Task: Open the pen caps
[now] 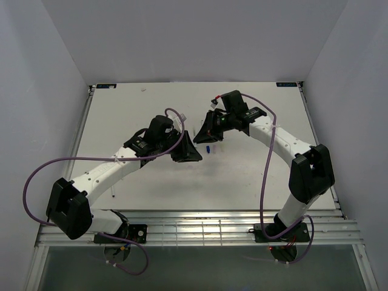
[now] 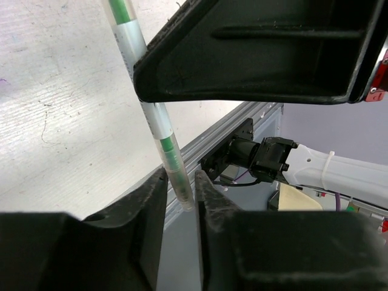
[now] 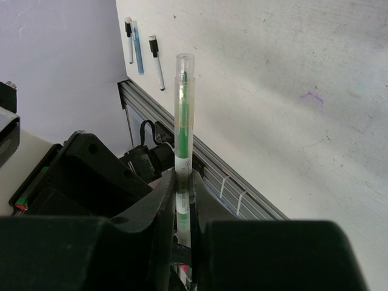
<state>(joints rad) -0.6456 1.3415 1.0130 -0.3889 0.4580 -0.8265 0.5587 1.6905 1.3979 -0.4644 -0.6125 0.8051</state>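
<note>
A thin green-and-clear pen (image 3: 183,115) is held in the air between both grippers above the middle of the table (image 1: 254,176). My right gripper (image 3: 182,182) is shut on its white labelled middle. A clear cap (image 3: 185,70) on its far end sticks out free. In the left wrist view the same pen (image 2: 154,121) runs down behind the right gripper. Its other clear capped end (image 2: 180,191) sits between the fingers of my left gripper (image 2: 180,182), which are closed in on it. In the top view the left gripper (image 1: 193,147) and right gripper (image 1: 203,134) meet tip to tip.
A small blue cap (image 1: 208,148) lies on the table just below the grippers. Three more pens (image 3: 138,45) lie side by side near the table's front edge, two with black caps. The metal rail (image 3: 230,182) runs along that edge. White walls enclose the table.
</note>
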